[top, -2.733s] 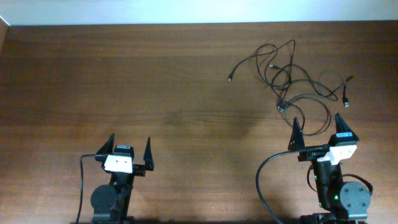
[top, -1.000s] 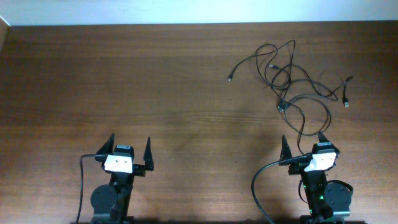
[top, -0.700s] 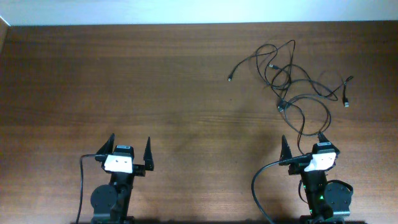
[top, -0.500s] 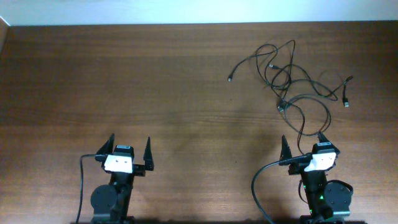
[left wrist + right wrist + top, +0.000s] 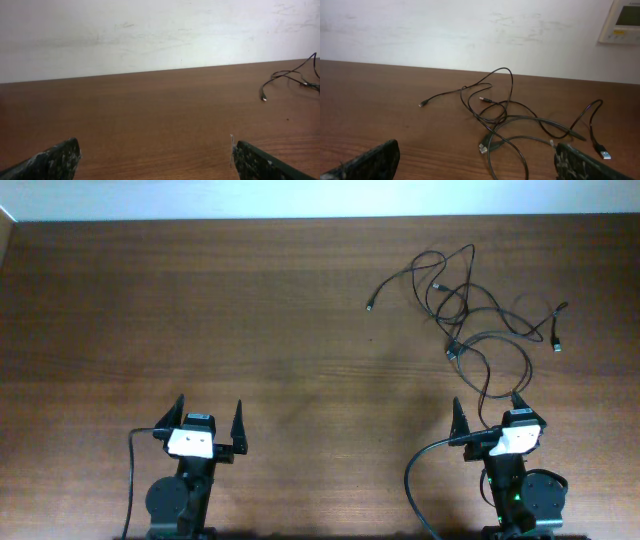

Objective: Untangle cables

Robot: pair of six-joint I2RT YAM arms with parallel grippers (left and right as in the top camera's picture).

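Seen from overhead, I am two arms parked at the near edge of a dark wooden table. My left gripper sits at the near left with its jaws spread wide and nothing between them; it is well apart from the cables. My right gripper sits at the near right, also wide open and empty. The cables are thin black cords lying in one loose tangle on the far right part of the table, beyond my right gripper. The nearest loop comes close to my right fingertips, though I cannot tell whether it touches them. One loose end with a small plug trails out to the left of the tangle, and another plug lies at its right side. In my right wrist view the cords overlap and cross in several loops ahead of my fingers, below a pale wall carrying a wall control panel.
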